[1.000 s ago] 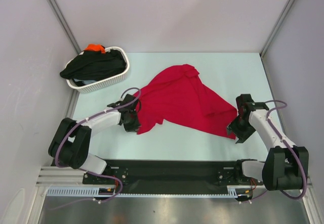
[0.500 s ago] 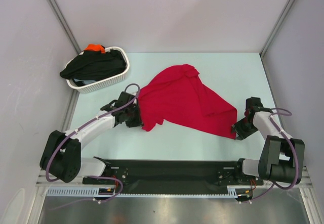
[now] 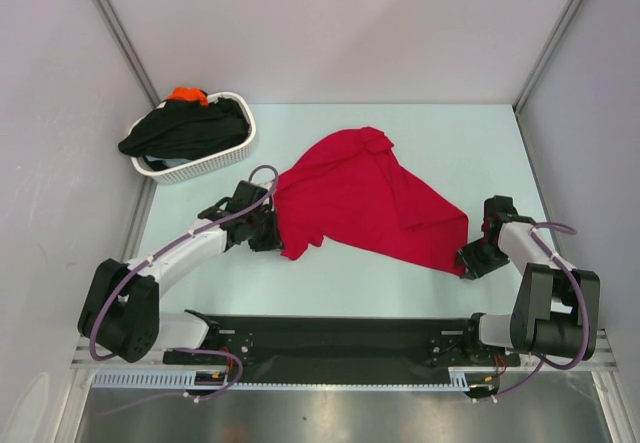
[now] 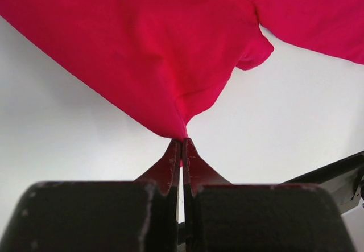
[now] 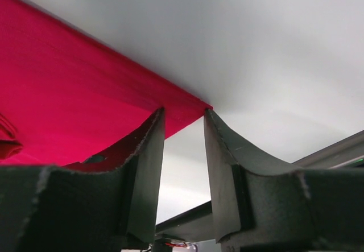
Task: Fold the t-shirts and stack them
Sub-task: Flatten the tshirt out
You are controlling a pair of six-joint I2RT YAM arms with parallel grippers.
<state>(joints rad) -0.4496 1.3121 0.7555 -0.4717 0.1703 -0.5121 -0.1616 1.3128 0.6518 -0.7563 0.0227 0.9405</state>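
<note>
A crimson red t-shirt (image 3: 360,198) lies crumpled in the middle of the table. My left gripper (image 3: 272,238) is at its near left edge and is shut on a pinch of the red cloth (image 4: 182,128). My right gripper (image 3: 468,261) is at the shirt's near right corner (image 5: 193,107), open, with the corner lying between its fingertips (image 5: 154,121). A black t-shirt (image 3: 185,128) and an orange t-shirt (image 3: 187,94) lie in the white basket (image 3: 240,143) at the far left.
Grey walls close the table on the left, right and back. A black rail (image 3: 330,338) with the arm bases runs along the near edge.
My left gripper rose a little, holding the shirt's near left edge. My right arm drew outward and lowered to the shirt's near right corner, then barely moved.
</note>
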